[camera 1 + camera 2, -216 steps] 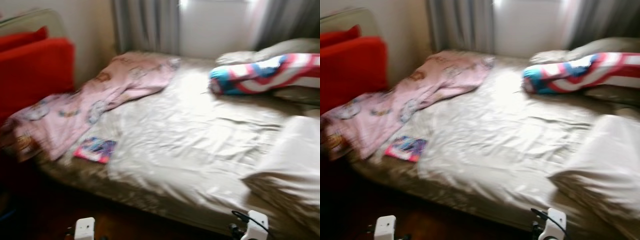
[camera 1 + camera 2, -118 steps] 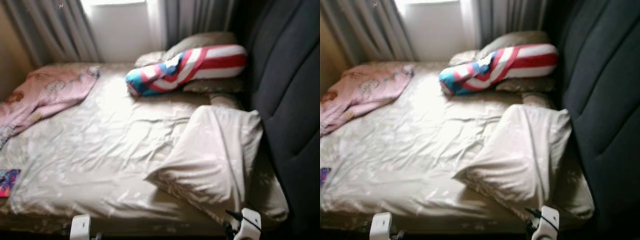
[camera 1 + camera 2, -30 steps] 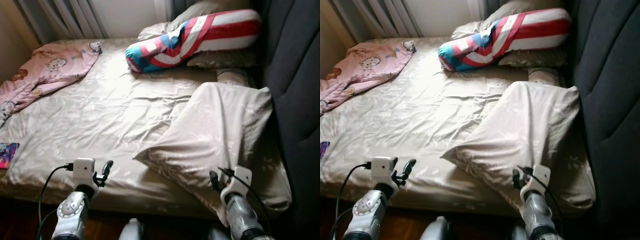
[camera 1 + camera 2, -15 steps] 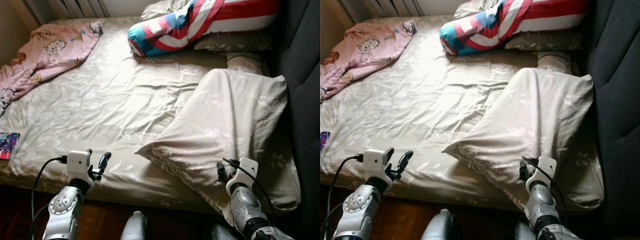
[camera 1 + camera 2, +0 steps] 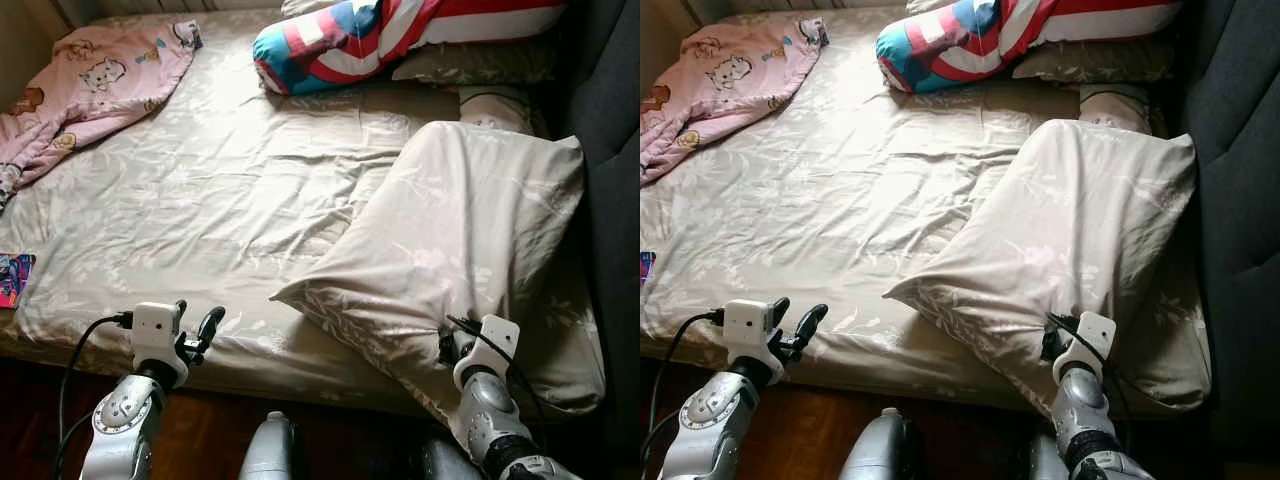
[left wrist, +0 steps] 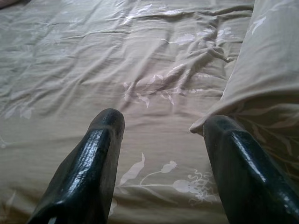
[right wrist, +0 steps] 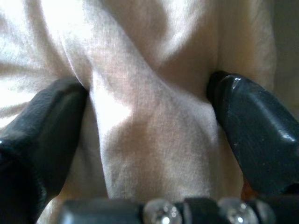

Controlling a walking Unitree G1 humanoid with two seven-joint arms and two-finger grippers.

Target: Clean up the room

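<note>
We find open sheet point(image 5: 220, 190) ahead of our left gripper point(image 5: 196, 325), its fingers spread. The beige pillow point(image 5: 470, 250) blocks our right gripper point(image 7: 149, 135), pressed into it, and the dark headboard point(image 5: 615, 150) walls that side.

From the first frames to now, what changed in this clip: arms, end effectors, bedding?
Both arms came up into view as the robot turned and closed on the bed. The right end effector, open, now presses into the large beige pillow; the left end effector, open, hovers over the beige floral sheet. The pink cartoon blanket, striped bolster and pillow lie as before.
</note>
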